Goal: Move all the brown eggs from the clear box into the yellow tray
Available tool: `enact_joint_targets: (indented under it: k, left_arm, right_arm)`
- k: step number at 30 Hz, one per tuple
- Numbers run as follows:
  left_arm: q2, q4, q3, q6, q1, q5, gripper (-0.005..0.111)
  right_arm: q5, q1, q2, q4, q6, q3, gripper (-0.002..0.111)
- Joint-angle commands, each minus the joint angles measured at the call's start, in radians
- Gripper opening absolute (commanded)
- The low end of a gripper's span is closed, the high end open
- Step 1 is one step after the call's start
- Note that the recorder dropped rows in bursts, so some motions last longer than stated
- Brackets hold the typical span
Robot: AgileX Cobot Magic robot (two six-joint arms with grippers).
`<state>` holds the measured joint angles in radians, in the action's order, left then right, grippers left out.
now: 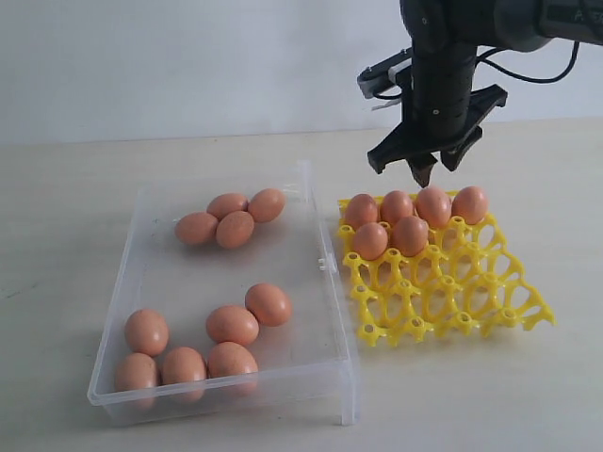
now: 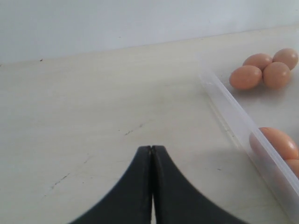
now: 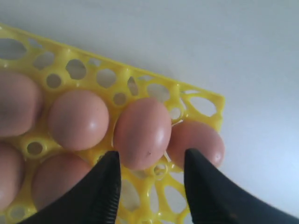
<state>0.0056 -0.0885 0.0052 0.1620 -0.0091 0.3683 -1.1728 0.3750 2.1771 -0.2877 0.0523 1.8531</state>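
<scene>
Pale table (image 1: 57, 235) fills the scene, with a white wall (image 1: 188, 66) behind. Nearest is the clear box (image 1: 332, 320). Ten brown eggs (image 1: 232, 324) lie in it on their sides, with the long axis about level. Six are in a loose group at the near end and four touch each other at the far end, pointing in different directions. Just beside the box, on its right, is the yellow tray (image 1: 443, 301). Its near cups hold nothing. Six eggs stand upright in the far cups: two in the second row and four in the last row. The right gripper (image 1: 435, 168) hangs above the third egg of the last row with its jaws apart, holding nothing. A pale mark on the arm above is too small to read. The left gripper (image 2: 152, 154) is pressed together over the bare table, beside the box.
</scene>
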Motion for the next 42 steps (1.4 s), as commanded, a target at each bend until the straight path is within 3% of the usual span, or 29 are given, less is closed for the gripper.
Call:
enact_joint_targets:
  k: [1, 7, 11, 21, 24, 30, 42]
  left_arm:
    - [-0.006, -0.004, -0.005, -0.003, -0.001, -0.008, 0.000]
    - [-0.006, -0.004, -0.005, -0.003, -0.001, -0.008, 0.000]
    - [-0.006, -0.004, -0.005, -0.003, -0.001, -0.008, 0.000]
    - [-0.006, -0.004, -0.005, -0.003, -0.001, -0.008, 0.000]
    - [-0.006, -0.004, -0.005, -0.003, -0.001, -0.008, 0.000]
    - [-0.006, -0.004, -0.005, -0.003, -0.001, -0.008, 0.000]
    - [-0.006, -0.004, -0.005, -0.003, -0.001, -0.008, 0.000]
  right_arm:
    - [-0.009, -0.015, 0.045, 0.020, -0.026, 0.049, 0.044]
    - [-0.025, -0.034, 0.099, 0.047, -0.033, 0.080, 0.045]
    - [-0.019, -0.045, 0.106, 0.054, -0.033, 0.080, 0.059]
    - [-0.004, -0.054, 0.139, 0.097, -0.052, 0.080, 0.054]
    - [0.010, -0.054, 0.140, 0.095, -0.052, 0.080, 0.042]
    - [0.030, -0.054, 0.132, 0.095, -0.052, 0.080, 0.000]
    - [0.127, -0.054, 0.060, 0.107, -0.025, 0.078, 0.000]
